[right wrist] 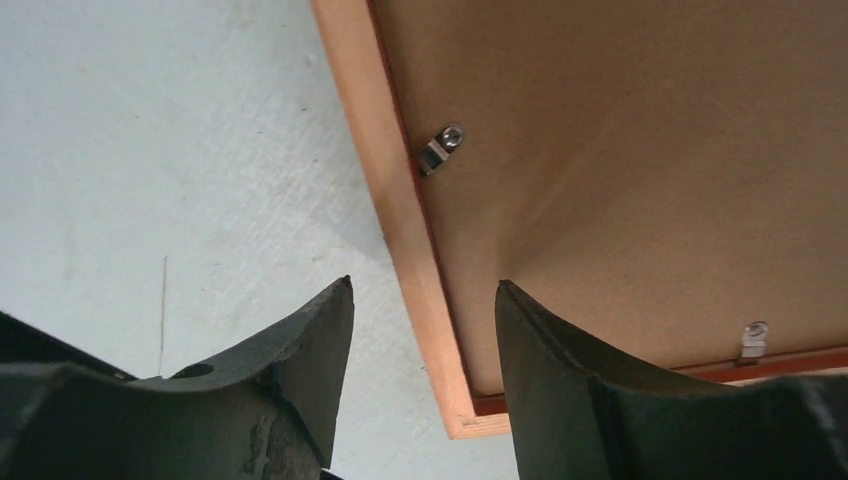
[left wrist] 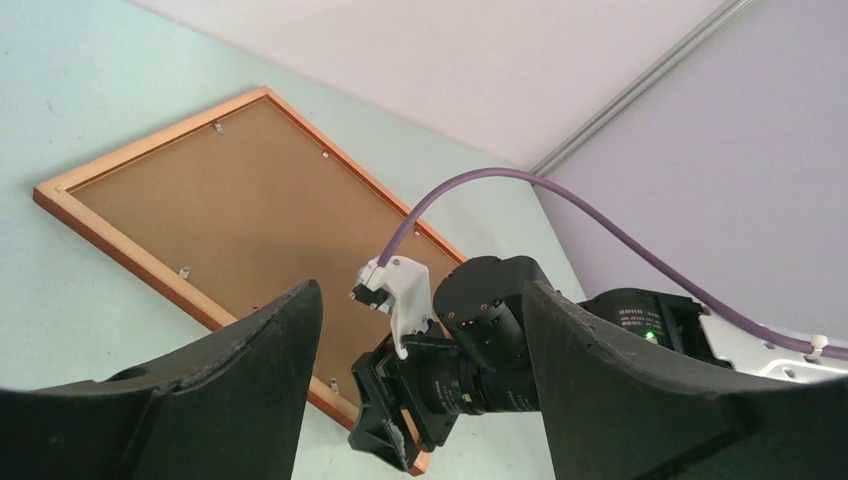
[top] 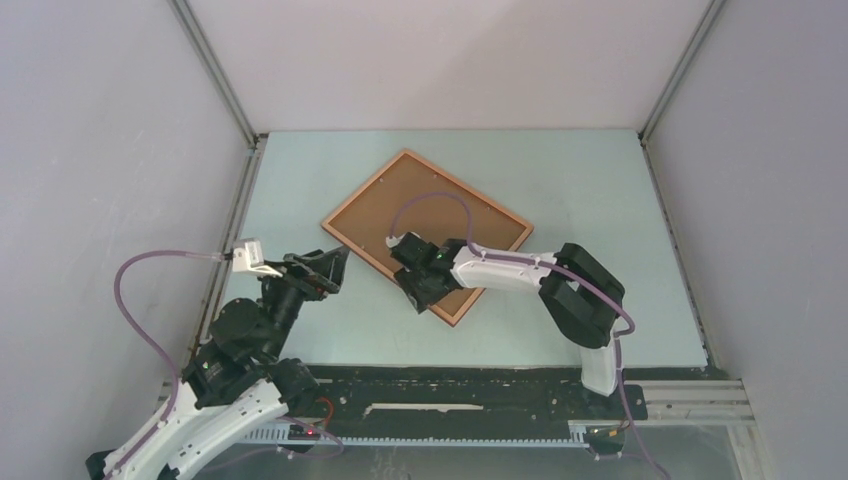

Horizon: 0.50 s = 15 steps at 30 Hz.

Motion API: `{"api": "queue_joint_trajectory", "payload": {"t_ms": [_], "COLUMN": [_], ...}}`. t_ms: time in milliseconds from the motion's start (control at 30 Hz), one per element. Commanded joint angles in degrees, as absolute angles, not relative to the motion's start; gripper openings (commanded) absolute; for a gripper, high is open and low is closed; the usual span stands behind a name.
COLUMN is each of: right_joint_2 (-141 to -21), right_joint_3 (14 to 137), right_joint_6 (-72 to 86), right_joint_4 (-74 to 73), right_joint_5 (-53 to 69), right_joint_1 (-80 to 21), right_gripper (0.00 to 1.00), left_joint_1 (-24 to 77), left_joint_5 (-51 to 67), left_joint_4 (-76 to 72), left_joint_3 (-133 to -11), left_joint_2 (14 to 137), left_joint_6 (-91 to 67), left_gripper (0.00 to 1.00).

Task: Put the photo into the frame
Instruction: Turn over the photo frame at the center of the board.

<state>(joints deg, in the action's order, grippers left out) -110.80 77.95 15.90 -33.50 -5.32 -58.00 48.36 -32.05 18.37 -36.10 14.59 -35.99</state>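
Note:
The reddish-brown wooden frame [top: 365,258] lies face down, turned at an angle, in the middle of the table, with the plain brown backing board [top: 380,210] in it. The photo is not in view. My right gripper [top: 418,295] is open over the frame's near corner. In the right wrist view its jaws [right wrist: 422,283] straddle the frame's side rail [right wrist: 385,180], one finger over the table, the other over the backing board [right wrist: 620,150]. My left gripper [top: 335,268] is open and empty, off the table to the frame's left, facing the right gripper [left wrist: 395,440].
Small metal clips [right wrist: 441,147] sit along the inside of the frame's rails. A purple cable [top: 440,198] arcs over the backing board. Grey walls close the table on three sides. Black rails run along the front edge [top: 480,385].

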Motion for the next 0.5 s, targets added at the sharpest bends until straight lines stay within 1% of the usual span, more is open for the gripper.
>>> {"api": "queue_joint_trajectory", "payload": {"t_ms": [0,300,467], "right_joint_2": [-111.67,-114.99,-117.13], "right_joint_3": [81.34,84.46,86.38], "right_joint_6": [14.5,14.67,14.72], "right_joint_4": [-36.54,-39.28,-40.45], "right_joint_5": [-9.41,-11.41,-11.43], "right_joint_1": [-58.58,-59.51,-59.84], "right_gripper": [0.6,0.44,0.42], "left_joint_1": [48.28,48.26,48.25], "left_joint_5": [-33.78,-34.35,-34.58], "left_joint_4": [18.72,19.09,19.07], "left_joint_3": [-35.52,-36.69,-36.9], "left_joint_2": [15.46,14.85,14.5], "left_joint_6": [-35.58,-34.63,-34.72], "left_gripper": [0.79,0.79,0.79]}}
